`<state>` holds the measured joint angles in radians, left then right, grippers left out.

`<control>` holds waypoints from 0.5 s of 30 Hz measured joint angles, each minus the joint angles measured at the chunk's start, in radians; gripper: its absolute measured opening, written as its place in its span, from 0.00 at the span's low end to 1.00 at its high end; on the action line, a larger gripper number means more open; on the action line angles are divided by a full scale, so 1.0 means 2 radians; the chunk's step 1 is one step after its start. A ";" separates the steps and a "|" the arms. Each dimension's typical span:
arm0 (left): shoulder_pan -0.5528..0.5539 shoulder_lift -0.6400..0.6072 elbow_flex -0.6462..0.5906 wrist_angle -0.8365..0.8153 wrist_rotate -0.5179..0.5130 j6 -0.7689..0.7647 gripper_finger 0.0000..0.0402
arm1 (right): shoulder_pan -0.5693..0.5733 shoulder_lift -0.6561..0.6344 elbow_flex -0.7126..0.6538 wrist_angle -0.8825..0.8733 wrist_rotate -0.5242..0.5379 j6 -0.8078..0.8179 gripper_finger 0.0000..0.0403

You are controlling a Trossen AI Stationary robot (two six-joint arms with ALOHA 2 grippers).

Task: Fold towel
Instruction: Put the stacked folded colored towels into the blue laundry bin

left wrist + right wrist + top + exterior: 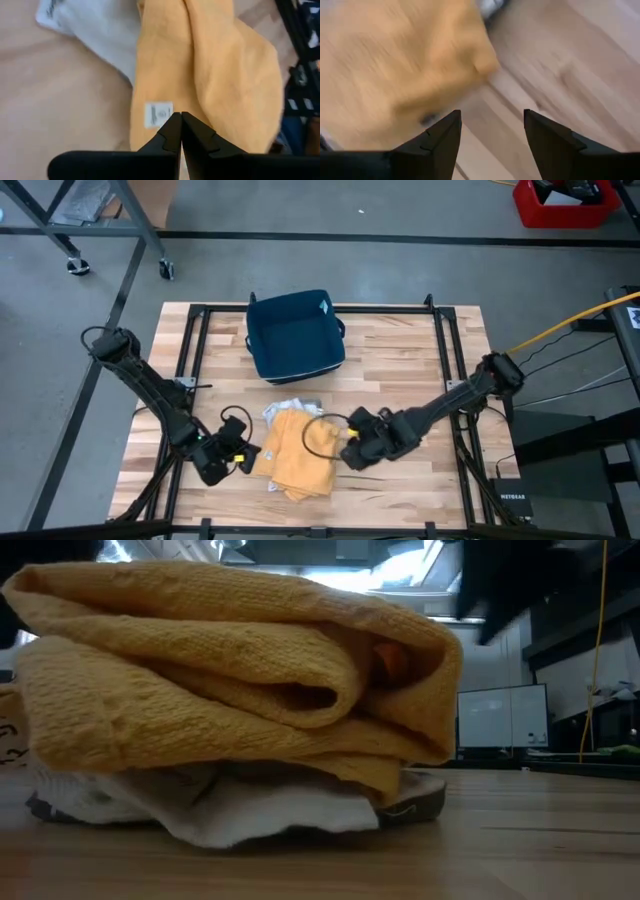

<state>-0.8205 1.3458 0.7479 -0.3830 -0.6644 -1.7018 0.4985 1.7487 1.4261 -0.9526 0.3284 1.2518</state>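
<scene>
A yellow towel (297, 457) lies folded in a thick bundle near the table's front edge, resting on a white and grey cloth (250, 808) that sticks out beneath it. My left gripper (243, 454) hovers shut just off the towel's left edge; in the left wrist view its tips (180, 126) stand above the towel (210, 75) near a small white label (159, 114). My right gripper (349, 448) stands open beside the towel's right edge, with bare wood between its fingers (492, 130) and the towel (395, 65) ahead of them.
A dark blue fabric bin (295, 335) stands at the table's far middle. Black frame rails (196, 340) run along the table's left, right and far sides. Bare wooden tabletop (420, 370) lies between the bin and the right arm.
</scene>
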 joint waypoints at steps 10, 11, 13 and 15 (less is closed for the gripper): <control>-0.029 -0.001 0.000 0.003 0.004 -0.001 0.01 | 0.052 -0.002 0.000 -0.101 -0.013 0.094 0.55; -0.029 -0.001 0.000 0.004 0.005 0.007 0.01 | 0.055 -0.003 0.000 -0.101 -0.013 0.095 0.55; -0.029 -0.001 0.000 0.003 0.005 0.015 0.01 | 0.058 -0.008 0.000 -0.099 -0.013 0.095 0.55; -0.027 -0.001 0.000 0.003 0.005 0.013 0.01 | 0.062 -0.017 0.000 -0.096 -0.009 0.092 0.55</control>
<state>-0.8743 1.3445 0.7479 -0.3774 -0.6537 -1.6755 0.6231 1.7152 1.4258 -1.1446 0.3106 1.4362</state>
